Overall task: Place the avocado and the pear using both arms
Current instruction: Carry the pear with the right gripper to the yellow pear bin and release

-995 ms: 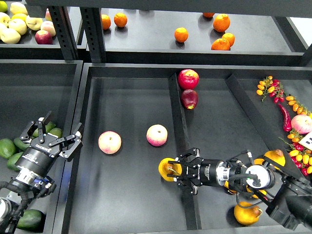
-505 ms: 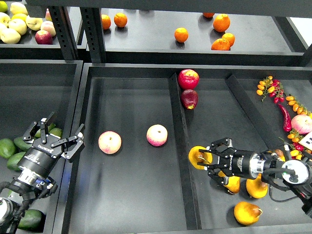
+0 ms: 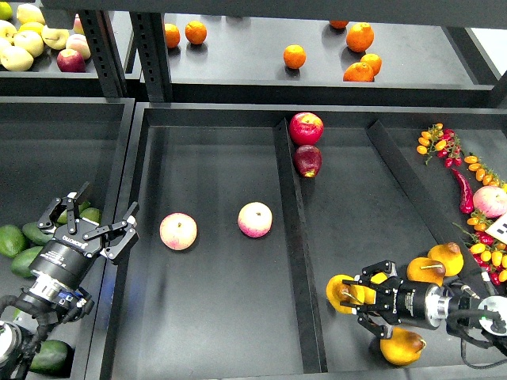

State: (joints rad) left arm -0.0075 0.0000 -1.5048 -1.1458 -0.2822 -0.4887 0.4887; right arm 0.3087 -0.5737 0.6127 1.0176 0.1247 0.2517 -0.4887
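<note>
My right gripper (image 3: 354, 296) is shut on a yellow-orange pear (image 3: 339, 291) and holds it low over the right compartment, next to the divider. At least four more pears lie close by: two (image 3: 432, 267) behind my wrist, one (image 3: 402, 347) in front of it and one under the gripper. My left gripper (image 3: 91, 218) is open and empty over the left bin, its fingers spread above dark green avocados (image 3: 78, 212). More avocados (image 3: 11, 240) lie further left, and one (image 3: 49, 356) lies near the front edge.
Two pink-yellow apples (image 3: 178, 231) (image 3: 255, 219) lie in the middle compartment. A raised divider (image 3: 291, 229) separates it from the right one, where two red apples (image 3: 306, 128) sit at the back. Oranges (image 3: 295, 56) lie on the upper shelf. Small tomatoes and chillies (image 3: 459, 170) lie far right.
My right gripper has carried the pear from the middle compartment over the divider, right and toward the front, into the right compartment. My left gripper has barely moved.
</note>
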